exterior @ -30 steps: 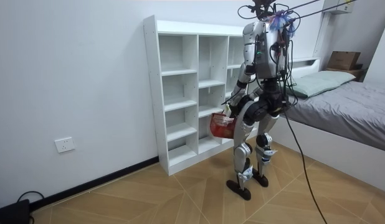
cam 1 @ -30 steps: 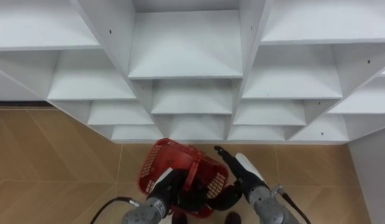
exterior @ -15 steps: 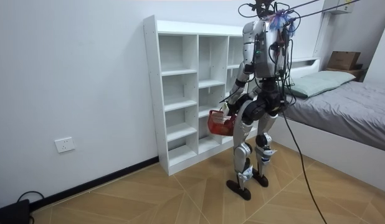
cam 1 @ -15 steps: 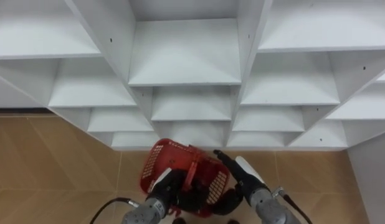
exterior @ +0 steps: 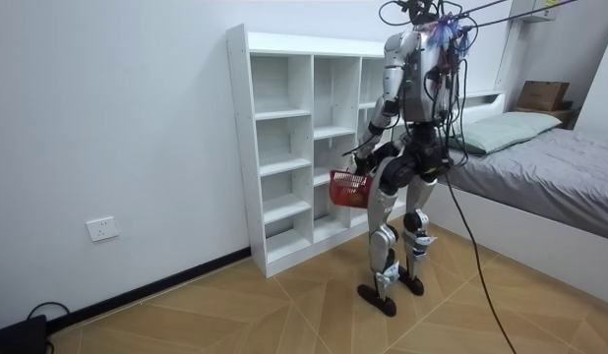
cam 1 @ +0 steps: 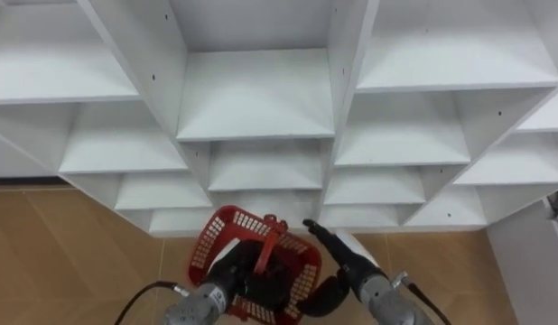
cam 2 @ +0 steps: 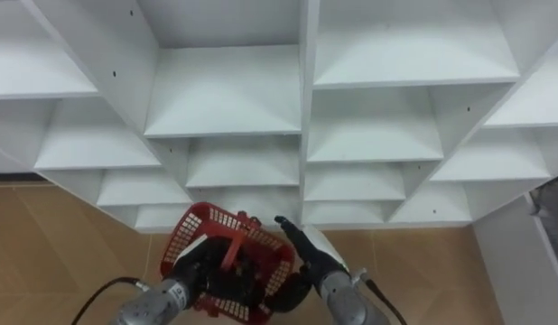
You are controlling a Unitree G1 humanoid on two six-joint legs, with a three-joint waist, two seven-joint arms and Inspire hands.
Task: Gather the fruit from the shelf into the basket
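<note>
Left eye view: you look down on a red basket (cam 1: 209, 246) held low in front of the robot, with the white closet (cam 1: 261, 95) just beyond it. The left robot hand (cam 1: 230, 271) is at the basket's handle (cam 1: 266, 242), its fingers apparently curled round it. The right robot hand (cam 1: 338, 257) is just to the basket's right, fingers spread apart, one of them pointing at the closet's lowest row. Dark shapes show through the mesh, and you cannot tell if any of them is fruit.

Room view: the robot stands facing the closet with knees bent and the basket between them. A bed (exterior: 565, 172) lies behind the robot, well apart from the basket.

Right eye view: the same layout. The closet lies straight past the basket, so the free right robot hand looks the readier to reach in.
</note>
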